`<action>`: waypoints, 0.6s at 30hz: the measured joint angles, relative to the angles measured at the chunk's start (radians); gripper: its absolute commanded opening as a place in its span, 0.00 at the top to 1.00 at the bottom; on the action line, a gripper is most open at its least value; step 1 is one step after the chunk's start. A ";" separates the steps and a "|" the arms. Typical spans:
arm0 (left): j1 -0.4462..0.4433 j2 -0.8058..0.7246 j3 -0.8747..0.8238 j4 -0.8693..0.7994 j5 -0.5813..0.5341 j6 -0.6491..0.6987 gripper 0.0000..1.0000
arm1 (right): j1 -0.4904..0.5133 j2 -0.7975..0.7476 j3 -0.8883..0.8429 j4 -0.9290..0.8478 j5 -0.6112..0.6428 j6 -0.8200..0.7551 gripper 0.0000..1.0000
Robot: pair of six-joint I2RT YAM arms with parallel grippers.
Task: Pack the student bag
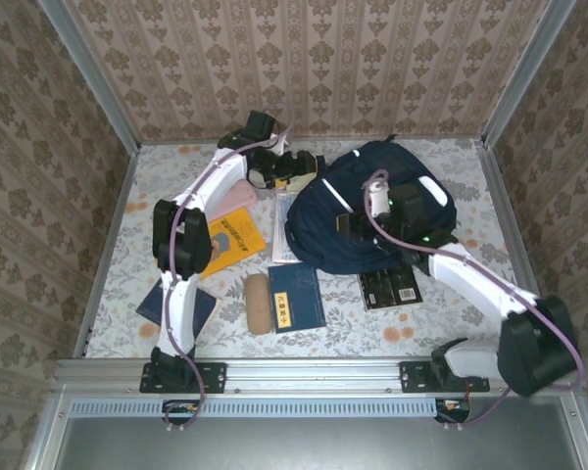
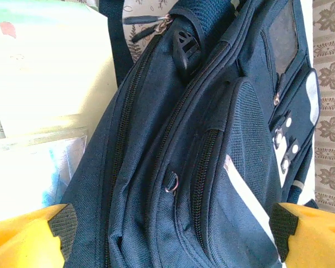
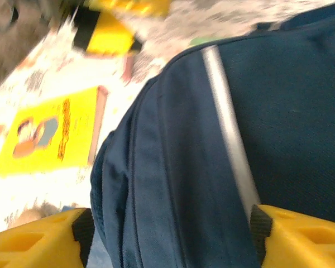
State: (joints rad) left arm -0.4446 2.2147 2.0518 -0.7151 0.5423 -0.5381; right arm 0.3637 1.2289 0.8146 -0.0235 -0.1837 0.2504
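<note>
Wallpapered walls (image 1: 323,59) close in the table (image 1: 490,225) on its left, far and right edges, and a metal rail (image 1: 314,372) runs along the near edge. Bare cloth lies in the far-left corner and in a strip along the right edge. The middle is crowded: a yellow book (image 1: 232,235), a blue book (image 1: 296,297), a tan pencil case (image 1: 259,303), a black book (image 1: 390,287) and a dark notebook (image 1: 167,302) near the left edge.

The student bag (image 1: 387,162) lies right of centre, close to the far edge.

The left arm rises from its base, bends at the elbow over the yellow book and reaches toward the far edge. The left claw (image 2: 173,223) is at the bag's left side, fingers spread wide, with the zippered pockets between them. Whether the pads touch the fabric cannot be told.

The right arm folds back from an elbow at the near-right corner and stretches over the bag. The right claw (image 3: 172,229) hangs above the navy fabric, fingers wide apart with nothing held, a white stripe (image 3: 229,128) running between them; this view is blurred.
</note>
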 measured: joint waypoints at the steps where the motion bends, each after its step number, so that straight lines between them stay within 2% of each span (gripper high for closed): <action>1: 0.000 0.003 0.000 0.000 0.005 0.000 0.06 | -0.004 -0.036 0.000 -0.026 0.039 0.034 0.22; 4: -0.002 0.025 0.002 0.000 0.021 0.003 0.06 | -0.034 -0.129 0.006 -0.129 0.140 0.171 0.31; 6: -0.005 0.044 0.004 -0.007 0.029 0.011 0.07 | -0.082 -0.165 -0.001 -0.204 0.167 0.283 0.32; 9: -0.019 0.071 0.013 -0.019 0.033 0.023 0.08 | -0.140 -0.195 -0.066 -0.267 0.165 0.419 0.30; 16: -0.076 0.127 0.067 -0.058 0.037 0.050 0.10 | -0.160 -0.166 -0.164 -0.414 0.124 0.630 0.28; 18: -0.086 0.154 0.113 -0.084 0.036 0.061 0.21 | -0.171 -0.124 -0.166 -0.412 0.104 0.670 0.27</action>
State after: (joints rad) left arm -0.5308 2.3692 2.1651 -0.7990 0.5781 -0.4767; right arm 0.1925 1.1053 0.6487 -0.4358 -0.0799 0.9207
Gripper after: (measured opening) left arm 0.890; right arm 0.724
